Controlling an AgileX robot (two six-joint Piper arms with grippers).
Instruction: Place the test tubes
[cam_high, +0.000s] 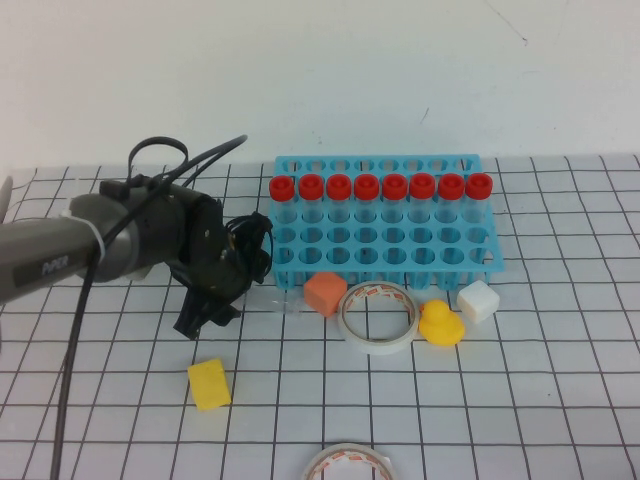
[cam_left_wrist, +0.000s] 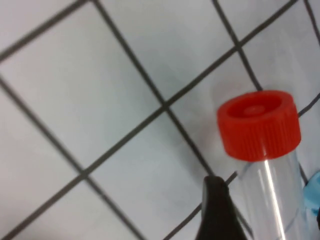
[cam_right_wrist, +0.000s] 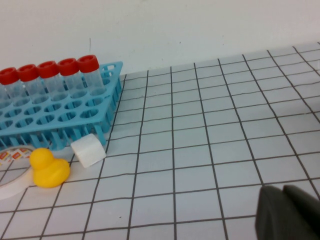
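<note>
My left hand (cam_high: 212, 308) is down at the bench (cam_high: 520, 400) with its fingers spread wide and gripping nothing. One dark finger (cam_left_wrist: 216, 212) stands just beside a clear test tube (cam_left_wrist: 270, 190) that lies flat on the grid, its red cap (cam_left_wrist: 259, 125) at the end nearer the hand. I cannot tell whether the finger touches the glass. The tube's clear body (cam_high: 285, 304) runs off to the right of the hand, toward an orange cube (cam_high: 324, 293). Beyond and right of the hand stands the blue rack (cam_high: 390, 262), with eight capped tubes (cam_high: 380, 190) upright in its back row. Past the orange cube, further right from the hand, sit a tape roll (cam_high: 377, 317), a yellow duck (cam_high: 440, 324) and a white cube (cam_high: 478, 300), all close to the rack's front edge. On my side of the hand lies a yellow block (cam_high: 209, 384), and further off a second tape roll (cam_high: 348, 464). My right hand (cam_right_wrist: 283, 200) is closed on nothing, low over the bare grid, well apart from the rack's right end.
</note>
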